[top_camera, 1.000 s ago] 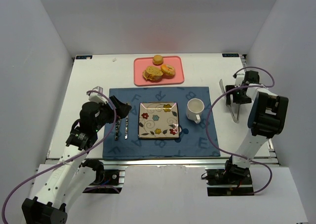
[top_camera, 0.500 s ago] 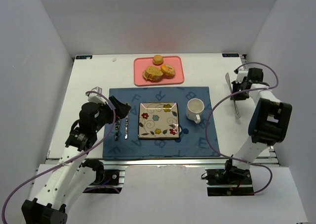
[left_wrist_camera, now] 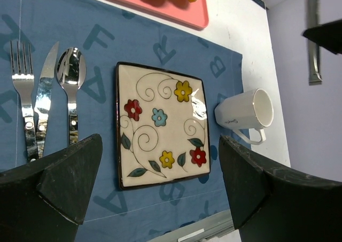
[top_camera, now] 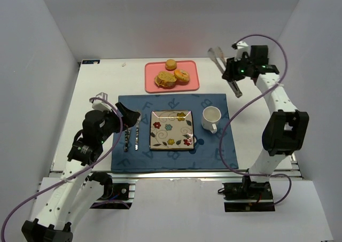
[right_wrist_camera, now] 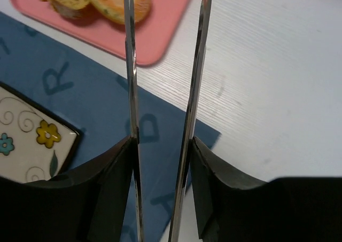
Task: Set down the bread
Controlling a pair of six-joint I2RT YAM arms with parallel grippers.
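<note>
The bread [top_camera: 172, 75] is several golden-brown pieces on a pink tray [top_camera: 152, 68] at the back middle: a round bun [top_camera: 171, 64], a bagel [top_camera: 182, 76] and a toast-like slice [top_camera: 164, 80]. My right gripper [top_camera: 232, 73] is shut on metal tongs [top_camera: 223, 65] and holds them in the air, right of the tray. In the right wrist view the tong arms [right_wrist_camera: 130, 65] stand apart between my fingers [right_wrist_camera: 107, 183], pointing at the bread [right_wrist_camera: 107, 1]. My left gripper [top_camera: 129, 115] is open and empty over the placemat's left side, with its jaws wide apart in its wrist view [left_wrist_camera: 160, 146].
A square flowered plate [top_camera: 171, 129] lies on the blue lettered placemat [top_camera: 214, 146]. A white mug [top_camera: 210, 117] stands right of it. A fork [left_wrist_camera: 21, 92], a knife [left_wrist_camera: 45, 98] and a spoon [left_wrist_camera: 70, 87] lie left of the plate.
My right arm has lifted the tongs from the table's right side and swung them back and left toward the pink tray. The left arm has barely moved.
</note>
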